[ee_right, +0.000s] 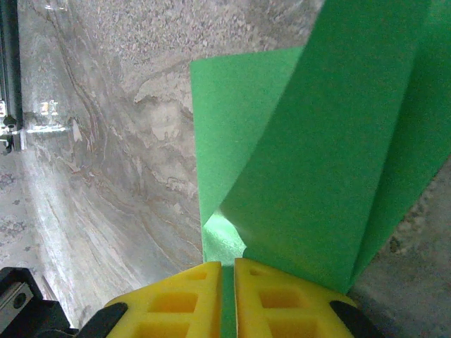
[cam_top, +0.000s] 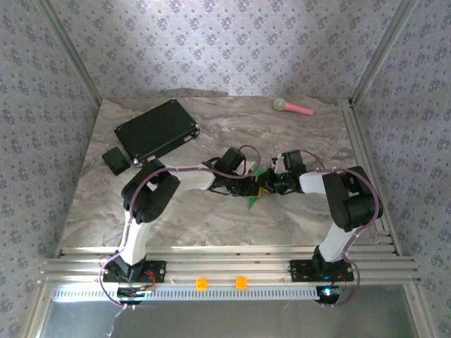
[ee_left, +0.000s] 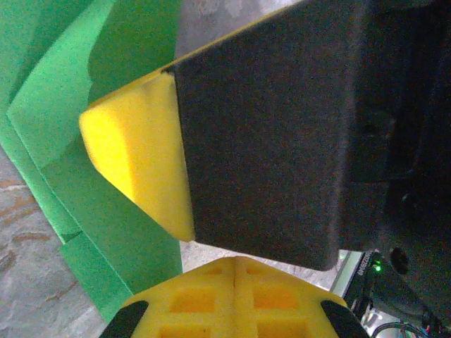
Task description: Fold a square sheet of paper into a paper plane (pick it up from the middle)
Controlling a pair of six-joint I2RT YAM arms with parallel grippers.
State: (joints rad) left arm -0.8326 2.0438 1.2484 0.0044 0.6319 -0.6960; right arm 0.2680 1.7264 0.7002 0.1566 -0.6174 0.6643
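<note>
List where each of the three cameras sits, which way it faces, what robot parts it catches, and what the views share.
Top external: above and behind, looking down at the table; both arms, bases nearest.
Left wrist: on the left arm, looking past the left gripper at the green paper and a black, yellow-tipped finger.
Right wrist: on the right arm, looking past the right gripper, part open at that paper.
Shared: all three show the paper and table.
</note>
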